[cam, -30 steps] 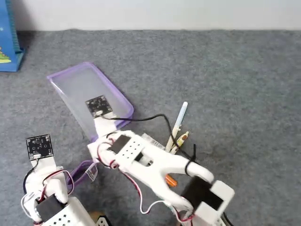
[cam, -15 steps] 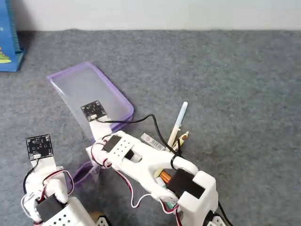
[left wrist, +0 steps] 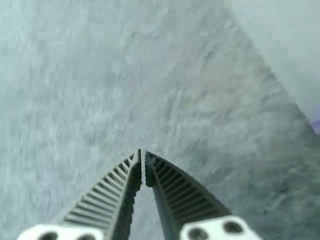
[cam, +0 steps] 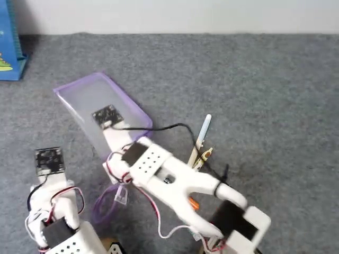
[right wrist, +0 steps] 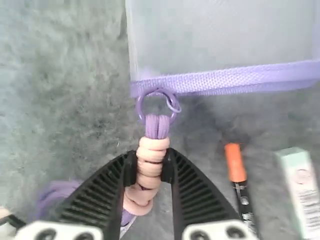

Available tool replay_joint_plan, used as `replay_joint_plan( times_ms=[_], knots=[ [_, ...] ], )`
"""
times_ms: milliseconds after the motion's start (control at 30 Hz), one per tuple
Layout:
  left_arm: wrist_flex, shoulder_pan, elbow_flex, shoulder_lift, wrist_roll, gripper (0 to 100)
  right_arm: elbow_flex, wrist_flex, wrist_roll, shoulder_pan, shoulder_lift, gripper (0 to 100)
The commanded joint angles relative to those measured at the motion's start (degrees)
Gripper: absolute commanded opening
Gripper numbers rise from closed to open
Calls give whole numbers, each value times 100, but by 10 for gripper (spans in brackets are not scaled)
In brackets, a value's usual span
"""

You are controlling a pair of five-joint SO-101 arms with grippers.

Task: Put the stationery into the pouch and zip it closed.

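Right tool (right wrist: pixel 149 161) was nearly closed, its jaws clamped on the beaded pull (right wrist: pixel 153 146). The pull hung from a ring (right wrist: pixel 140 109) on the purple zip edge of the pouch (right wrist: pixel 220 40). In the high view, the pouch (cam: pixel 90 98) lay flat on the grey counter (cam: pixel 265 79) in the upper left of the frame, with the right arm stretched across its near end from the lower centre.

Left tool (left wrist: pixel 142 159) was fully closed, tips touching, with nothing held. It hung over bare counter, and its arm sat at the lower left of the high view.

Stationery was outside the pouch. An orange-capped pen (right wrist: pixel 235 162) and a pale green box (right wrist: pixel 300 185) lay on the counter just beside the right tool. A white pen (cam: pixel 203 132) lay right of the pouch, near the frame's centre, partly under the arm.

A blue box (cam: pixel 8 47) stood at the upper left edge.
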Motion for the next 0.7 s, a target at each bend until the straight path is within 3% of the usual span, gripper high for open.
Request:
replay_joint_plan(
  times_ms=[0, 233, 433, 667],
  knots=[
    [-132, 800, -470, -53, 70, 46, -132, 154, 554, 154, -901, 8],
    [-167, 1415, -760, -53, 1811, 328, 343, 145, 844, 180, -2035, 8],
    [-149, 1873, -760, -53, 2013, 341, 651, 92, 853, 180, -2633, 8],
    [-141, 1925, -796, -53, 2022, 341, 1125, -391, 1037, 180, -2695, 8]
  ],
)
